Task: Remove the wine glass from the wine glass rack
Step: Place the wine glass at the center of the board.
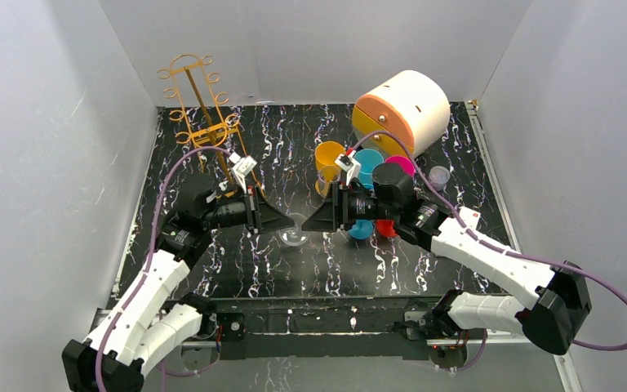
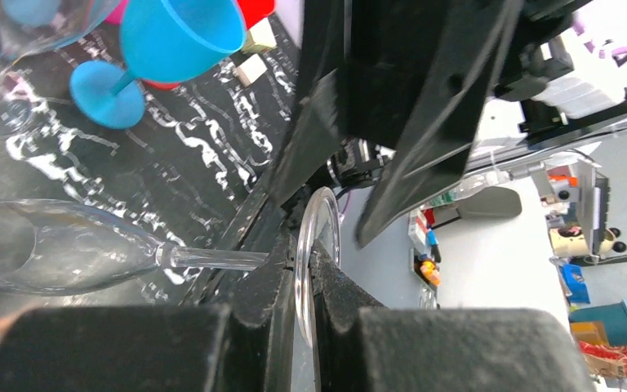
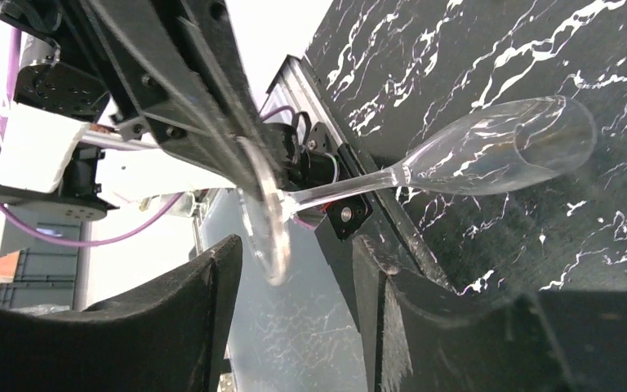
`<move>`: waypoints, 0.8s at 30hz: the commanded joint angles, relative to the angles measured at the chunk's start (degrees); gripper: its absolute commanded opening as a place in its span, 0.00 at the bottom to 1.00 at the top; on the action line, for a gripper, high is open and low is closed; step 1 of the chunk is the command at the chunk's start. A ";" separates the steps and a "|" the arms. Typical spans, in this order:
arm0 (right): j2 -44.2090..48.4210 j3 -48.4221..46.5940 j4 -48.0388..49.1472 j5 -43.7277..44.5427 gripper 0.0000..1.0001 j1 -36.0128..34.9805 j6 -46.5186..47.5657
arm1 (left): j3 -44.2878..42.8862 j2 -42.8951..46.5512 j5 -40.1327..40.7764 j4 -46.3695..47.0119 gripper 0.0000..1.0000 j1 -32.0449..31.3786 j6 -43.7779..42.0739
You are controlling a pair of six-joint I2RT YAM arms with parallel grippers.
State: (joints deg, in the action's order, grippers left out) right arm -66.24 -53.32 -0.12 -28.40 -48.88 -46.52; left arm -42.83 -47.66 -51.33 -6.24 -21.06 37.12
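A clear wine glass (image 1: 295, 232) hangs upside down above the middle of the table, off the rack. My left gripper (image 2: 298, 282) is shut on the glass's round foot (image 2: 318, 237). Its stem (image 2: 212, 259) and bowl (image 2: 49, 257) stick out to the left in that view. My right gripper (image 3: 294, 286) is open and faces the left one. The foot (image 3: 265, 220) sits just ahead of its fingertips, touching neither, with the bowl (image 3: 498, 147) off to the right. The gold-orange wire wine glass rack (image 1: 200, 114) stands at the back left, behind the left arm (image 1: 220, 214).
A cream and orange drum-shaped container (image 1: 404, 110) lies at the back right. A yellow cup (image 1: 328, 159), blue (image 1: 367, 163), pink (image 1: 402, 163) and red cups and a small clear cup (image 1: 438, 175) crowd beside the right arm. A blue goblet (image 2: 171, 41) and another clear glass (image 2: 0, 82) stand nearby.
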 commanded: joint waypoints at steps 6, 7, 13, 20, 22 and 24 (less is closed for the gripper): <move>2.32 3.48 9.18 -2.48 0.47 -0.31 -2.19 | 3.20 -0.33 3.70 12.83 0.00 -6.17 8.60; 2.73 3.67 9.22 -2.26 0.45 -0.29 -2.19 | 3.63 0.20 4.20 12.83 0.00 -6.18 8.66; 5.15 4.80 9.43 -1.14 0.28 -0.23 -2.05 | 4.02 0.29 4.95 12.83 0.00 -6.27 9.01; 3.00 3.95 9.33 -5.31 0.26 -0.25 -2.37 | 3.40 0.77 5.83 12.93 0.00 -6.45 9.29; 2.87 4.05 9.94 -5.90 0.26 -0.22 -2.68 | 3.37 1.06 5.65 13.01 0.00 -6.45 9.48; 2.87 4.37 10.43 -5.97 0.30 -0.23 -2.97 | 3.49 1.64 5.39 13.45 0.00 -6.53 9.73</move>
State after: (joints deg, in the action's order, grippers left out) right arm -63.42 -48.80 5.89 -30.96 -48.75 -48.49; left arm -38.61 -47.77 -46.87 5.52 -27.40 46.57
